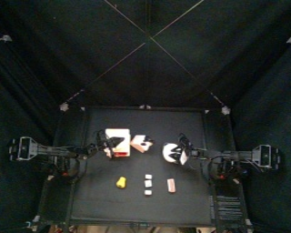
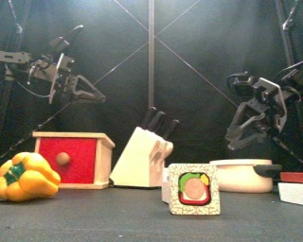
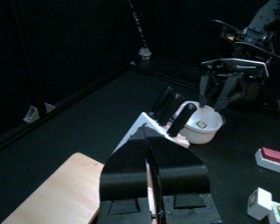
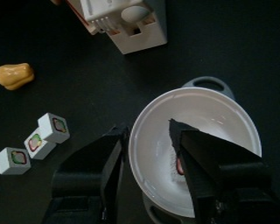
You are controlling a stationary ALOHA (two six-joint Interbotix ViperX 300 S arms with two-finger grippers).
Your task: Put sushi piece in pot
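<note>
The white round pot [image 1: 174,153] stands right of the table's middle; it also shows in the front view [image 2: 246,175]. My right gripper [image 4: 150,131] hangs open and empty just above the pot [image 4: 201,144], its jaws straddling the rim. Three white sushi pieces [image 4: 52,129] [image 4: 14,160] lie near the front edge, apart from the pot; the nearest one stands large in the front view [image 2: 192,189]. My left gripper [image 3: 150,171] is shut and empty, raised over the red box at the left, far from the sushi.
A red box with a wooden top [image 2: 75,158] and a white knife block [image 2: 144,156] stand behind the sushi. A yellow pepper [image 2: 26,177] lies front left. A pink-and-white food piece [image 1: 171,185] lies front right.
</note>
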